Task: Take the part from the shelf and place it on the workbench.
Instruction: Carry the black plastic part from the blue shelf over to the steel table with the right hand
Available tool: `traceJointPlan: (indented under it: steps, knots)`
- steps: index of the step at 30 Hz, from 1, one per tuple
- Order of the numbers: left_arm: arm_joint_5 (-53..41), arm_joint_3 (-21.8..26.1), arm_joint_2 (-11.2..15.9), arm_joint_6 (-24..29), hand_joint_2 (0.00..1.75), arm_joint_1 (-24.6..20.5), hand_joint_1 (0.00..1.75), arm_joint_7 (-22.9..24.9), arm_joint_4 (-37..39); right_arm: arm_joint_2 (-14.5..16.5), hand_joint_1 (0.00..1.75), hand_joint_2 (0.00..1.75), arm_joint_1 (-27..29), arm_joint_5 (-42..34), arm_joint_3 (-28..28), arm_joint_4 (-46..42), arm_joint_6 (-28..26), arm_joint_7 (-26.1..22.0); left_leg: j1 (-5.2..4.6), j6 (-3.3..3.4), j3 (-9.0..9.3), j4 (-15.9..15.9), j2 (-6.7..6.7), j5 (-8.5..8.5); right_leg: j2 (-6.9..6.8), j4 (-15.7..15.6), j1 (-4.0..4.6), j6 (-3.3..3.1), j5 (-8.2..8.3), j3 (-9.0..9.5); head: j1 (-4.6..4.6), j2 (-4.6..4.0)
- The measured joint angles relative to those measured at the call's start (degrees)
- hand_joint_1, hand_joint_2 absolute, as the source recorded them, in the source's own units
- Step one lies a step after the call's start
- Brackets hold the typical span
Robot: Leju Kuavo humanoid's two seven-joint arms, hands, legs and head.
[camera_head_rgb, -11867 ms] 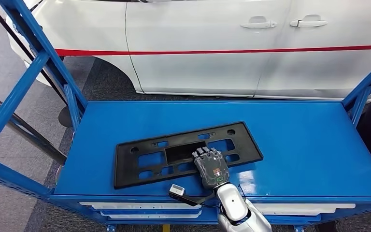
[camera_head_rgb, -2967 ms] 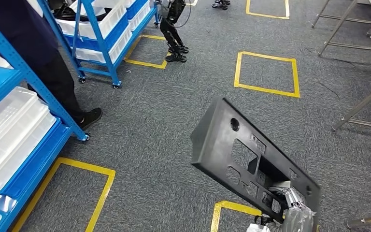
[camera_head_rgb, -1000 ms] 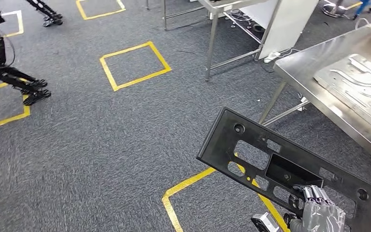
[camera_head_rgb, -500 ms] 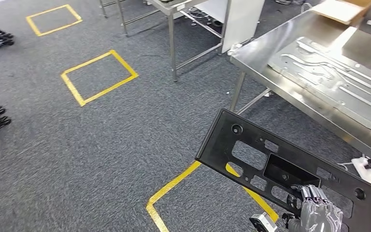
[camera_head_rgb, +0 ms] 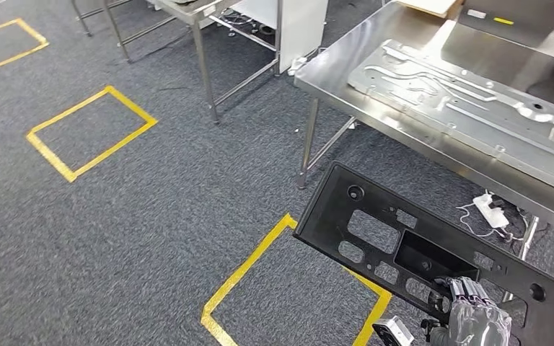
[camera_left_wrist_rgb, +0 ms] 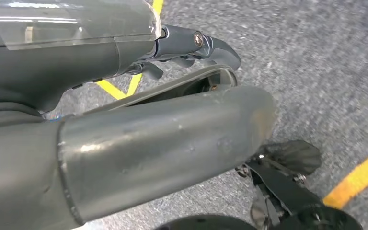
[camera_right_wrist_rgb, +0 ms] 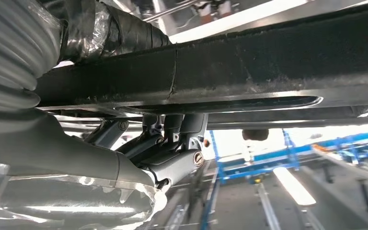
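Note:
The part (camera_head_rgb: 327, 216) is a long black plastic frame with several cutouts. I carry it tilted over the grey carpet at lower right of the head view. My right hand (camera_head_rgb: 480, 321) grips its near long edge from below, fingers through a cutout. In the right wrist view the part's dark edge (camera_right_wrist_rgb: 268, 62) lies across my right hand (camera_right_wrist_rgb: 172, 139), whose fingers wrap it. The steel workbench (camera_head_rgb: 332, 68) stands ahead at upper right, its near edge just beyond the part. My left hand (camera_left_wrist_rgb: 163, 129) hangs over the carpet, holding nothing, thumb apart from the fingers.
A large pressed metal panel (camera_head_rgb: 469, 94) lies on the workbench, with a cardboard box (camera_head_rgb: 433, 6) behind it. A second steel table (camera_head_rgb: 187, 11) stands at top centre. Yellow floor squares (camera_head_rgb: 86, 133) mark the carpet. A white power strip (camera_head_rgb: 492, 210) lies under the bench.
The whole picture has shifted as I turn and walk: the workbench now sits closer and further left. The part stays in my right hand at the same tilt.

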Motion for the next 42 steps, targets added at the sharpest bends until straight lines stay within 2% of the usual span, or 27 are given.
traceJointPlan:
  steps: [2, 4, 6, 8, 9, 10, 11, 12, 14, 15, 17, 18, 19, 21, 23, 25, 26, 27, 29, 30, 32, 33, 36, 38, 40, 41, 42]
  knots:
    - [-0.04, 0.08, -0.01, -0.08, 0.00, -0.16, 0.00, -0.01, 0.00, -0.26, 1.75, 1.75, 0.04, 0.34, 0.41, 0.04, 0.00, 0.94, -0.26, -0.60, 0.50, 0.08, 1.08, -0.53, -0.60, -1.84, 0.47, -0.73, -0.01, 0.89, -0.02, 0.01]
    - [-0.13, 0.11, -0.01, -0.15, 0.00, -0.55, 0.00, -0.02, -0.01, -0.54, 1.75, 1.75, 0.21, 0.69, 0.65, 0.05, -0.01, 1.72, -0.16, -1.19, 1.05, 0.15, 1.51, -1.01, 0.79, -2.11, 0.31, -1.38, 0.06, 0.91, -0.02, 0.01]
    - [-0.17, 0.14, -0.01, -0.25, 0.00, -0.69, 0.00, -0.05, -0.02, -0.79, 1.75, 1.75, 0.27, 0.92, 0.94, 0.05, -0.02, 2.42, 0.12, -1.66, 0.24, 2.73, -1.03, -3.00, 2.09, -2.56, -0.04, -2.10, 0.26, 1.14, -0.03, 0.01]
    - [-0.19, 0.16, -0.03, -0.39, 0.00, -0.49, 0.00, -0.08, -0.01, -0.97, 1.75, 1.75, 0.20, 1.15, 1.42, 0.07, -0.01, 3.13, 0.37, -1.89, -3.11, 9.73, -4.10, -6.62, 3.41, -2.67, -0.16, -2.56, 0.29, 1.22, -0.03, 0.01]
    - [-0.21, 0.18, -0.04, -0.48, 0.00, -0.37, 0.00, -0.08, 0.00, -1.10, 1.75, 1.75, 0.17, 1.35, 1.66, 0.09, 0.01, 3.51, 0.41, -1.98, -5.21, 13.71, -4.62, -8.05, 4.20, -2.63, -0.12, -2.66, 0.26, 1.22, -0.04, 0.01]
    - [-0.22, 0.20, -0.04, -0.56, 0.00, -0.24, 0.00, -0.08, 0.00, -1.25, 1.75, 1.75, 0.17, 1.56, 1.87, 0.14, 0.04, 3.92, 0.42, -2.03, -6.83, 16.40, -4.81, -8.49, 5.06, -2.55, -0.09, -2.70, 0.22, 1.26, -0.04, 0.01]
    - [-0.23, 0.24, -0.03, -0.63, 0.00, -0.14, 0.00, -0.08, 0.00, -1.44, 1.75, 1.75, 0.18, 1.76, 2.06, 0.19, 0.08, 4.37, 0.42, -2.02, -7.65, 17.18, -4.90, -7.74, 5.98, -2.46, -0.07, -2.71, 0.16, 1.32, -0.04, 0.01]
    - [-0.23, 0.29, -0.03, -0.68, 0.00, -0.11, 0.00, -0.08, 0.00, -1.62, 1.75, 1.75, 0.18, 1.90, 2.24, 0.25, 0.11, 4.79, 0.42, -1.93, -7.35, 15.46, -5.04, -5.77, 6.90, -2.32, -0.07, -2.66, 0.08, 1.40, -0.05, 0.01]
    - [-0.23, 0.43, 0.01, -0.75, 0.00, -0.10, 0.00, -0.10, 0.00, -2.00, 1.75, 1.75, 0.15, 2.09, 2.66, 0.34, 0.25, 5.62, 0.46, -1.52, -4.84, 8.13, -6.95, -1.12, 8.56, -1.92, -0.12, -2.37, -0.18, 1.47, -0.03, 0.00]
    - [-0.23, 0.51, 0.02, -0.79, 0.00, -0.08, 0.00, -0.13, 0.00, -2.21, 1.75, 1.75, 0.09, 2.17, 2.90, 0.37, 0.36, 6.01, 0.52, -1.32, -3.75, 4.87, -8.29, 0.23, 9.31, -1.61, -0.12, -2.11, -0.30, 1.33, -0.02, 0.00]
    - [-0.25, 0.63, 0.03, -0.89, 0.00, -0.08, 0.00, -0.19, -0.01, -2.68, 1.75, 1.75, 0.02, 2.64, 3.34, 0.40, 0.55, 6.76, 0.44, -0.98, -2.94, 2.35, -9.95, 0.56, 10.50, -1.33, -0.29, -1.46, -0.29, 0.84, -0.02, 0.00]
    - [-0.28, 0.67, 0.02, -0.93, 0.00, -0.16, 0.00, -0.23, -0.01, -2.91, 1.75, 1.75, 0.02, 3.18, 3.49, 0.40, 0.58, 7.20, 0.37, -0.79, -2.87, 2.08, -9.62, 0.61, 11.04, -1.37, -0.40, -1.05, -0.17, 0.63, -0.03, 0.00]
    - [-0.33, 0.69, 0.01, -1.00, 0.00, -0.27, 0.00, -0.28, -0.02, -3.17, 1.75, 1.75, 0.07, 3.87, 3.58, 0.40, 0.57, 7.65, 0.43, -0.42, -2.72, 1.89, -9.08, 0.83, 11.03, -1.41, -0.50, -0.69, -0.13, 0.52, -0.04, 0.00]
    - [-0.49, 0.75, -0.01, -1.12, 0.00, -0.38, 0.00, -0.40, -0.02, -3.67, 1.75, 1.75, 0.02, 5.19, 3.69, 0.44, 0.52, 8.47, 0.66, 0.47, -2.43, 1.18, -8.13, 1.32, 8.45, 0.28, -0.32, -0.16, -1.35, -0.30, 0.04, 0.00]
    - [-0.68, 0.87, -0.01, -1.20, 0.00, -0.26, 0.00, -0.48, -0.02, -4.20, 1.75, 1.75, -0.25, 5.77, 3.91, 0.55, 0.50, 8.89, 0.70, 1.00, -2.39, 0.83, -7.26, 1.43, 4.96, 6.29, -0.22, 0.18, -4.67, -3.20, 0.15, 0.00]
    - [-0.87, 1.07, -0.01, -1.26, 0.00, -0.13, 0.00, -0.53, -0.02, -4.72, 1.75, 1.75, -0.46, 5.88, 4.35, 0.78, 0.52, 9.44, 0.64, 1.07, -2.36, 0.84, -6.45, 1.15, 3.98, 13.19, -0.41, 0.53, -7.16, -6.66, 0.19, 0.00]
    - [-0.96, 1.18, -0.01, -1.29, 0.00, -0.09, 0.00, -0.55, -0.02, -5.03, 1.75, 1.75, -0.48, 5.88, 4.59, 0.91, 0.55, 9.88, 0.63, 1.00, -2.23, 0.85, -6.11, 0.95, 3.89, 14.31, -0.52, 0.65, -6.86, -7.25, 0.19, 0.01]
    - [-1.10, 1.27, -0.01, -1.33, 0.00, -0.08, 0.00, -0.57, -0.02, -5.42, 1.75, 1.75, -0.51, 5.87, 4.82, 1.02, 0.60, 10.41, 0.63, 0.87, -1.97, 0.85, -5.85, 0.72, 3.84, 13.09, -0.61, 0.70, -5.45, -6.61, 0.19, 0.01]
    - [-1.35, 1.42, -0.01, -1.43, 0.00, -0.10, 0.00, -0.61, -0.02, -6.27, 1.75, 1.75, -0.67, 5.86, 5.19, 1.14, 0.76, 11.39, 0.63, 0.51, -1.22, 0.84, -5.42, 0.17, 3.58, 5.43, -0.71, 0.50, -1.42, -2.56, 0.19, 0.01]
    - [-1.46, 1.47, -0.02, -1.49, 0.00, -0.13, 0.00, -0.62, -0.01, -6.69, 1.75, 1.75, -0.84, 5.86, 5.39, 1.19, 0.86, 11.77, 0.54, 0.23, -0.92, 0.89, -5.24, -0.17, 3.42, 1.72, -0.57, 0.26, -0.40, -0.57, 0.19, 0.01]
    - [-1.55, 1.51, -0.03, -1.57, 0.00, -0.24, 0.00, -0.67, -0.01, -7.35, 1.75, 1.75, -1.14, 5.85, 5.77, 1.27, 0.98, 12.19, 0.40, -0.42, -0.63, 0.85, -4.97, -0.73, 3.22, -1.64, -0.21, -0.32, -0.54, 1.23, 0.17, 0.01]
    - [-1.65, 1.52, -0.03, -1.59, 0.00, -0.35, 0.00, -0.68, -0.01, -7.61, 1.75, 1.75, -1.22, 5.85, 5.93, 1.31, 1.04, 12.39, 0.34, -0.77, -0.47, 0.77, -4.88, -0.96, 3.29, -1.79, -0.02, -0.62, -0.96, 1.32, 0.16, 0.01]
    - [-2.06, 1.53, 0.04, -1.63, 0.00, -0.65, 0.00, -0.68, -0.04, -8.33, 1.75, 1.75, -1.35, 5.82, 6.39, 1.33, 1.57, 13.44, 0.46, -1.66, -0.17, 2.20, -4.83, -2.08, 3.53, -2.48, -0.41, -1.77, -1.44, 2.70, 0.12, 0.01]
    - [-2.29, 1.54, 0.04, -1.64, 0.00, -0.74, 0.00, -0.59, -0.04, -8.83, 1.75, 1.75, -1.66, 5.68, 6.78, 1.40, 1.93, 14.14, 0.54, -2.01, -3.31, 8.35, -4.90, -4.21, 3.47, -2.83, -0.48, -2.48, -2.09, 4.10, 0.07, 0.02]
    - [-2.60, 1.58, 0.05, -1.64, 0.00, -0.68, 0.00, -0.41, -0.04, -9.33, 1.75, 1.75, -1.91, 5.55, 7.20, 1.63, 2.13, 14.85, 0.57, -2.24, -9.09, 16.52, -4.91, -6.13, 3.54, -2.83, -0.29, -2.84, -3.16, 5.29, 0.04, 0.01]
    - [-2.80, 1.62, 0.07, -1.64, 0.00, -0.56, 0.00, -0.32, -0.04, -9.54, 1.75, 1.75, -1.95, 5.52, 7.47, 1.80, 2.23, 15.19, 0.57, -2.26, -11.44, 18.82, -4.91, -5.68, 3.68, -2.83, -0.20, -2.86, -3.82, 6.03, 0.04, 0.01]
    - [-2.99, 1.68, 0.08, -1.65, 0.00, -0.41, 0.00, -0.23, -0.04, -9.77, 1.75, 1.75, -1.96, 5.50, 7.76, 1.96, 2.36, 15.47, 0.54, -2.18, -12.80, 18.93, -4.92, -3.94, 3.86, -2.83, -0.15, -2.82, -4.54, 6.88, 0.04, 0.01]
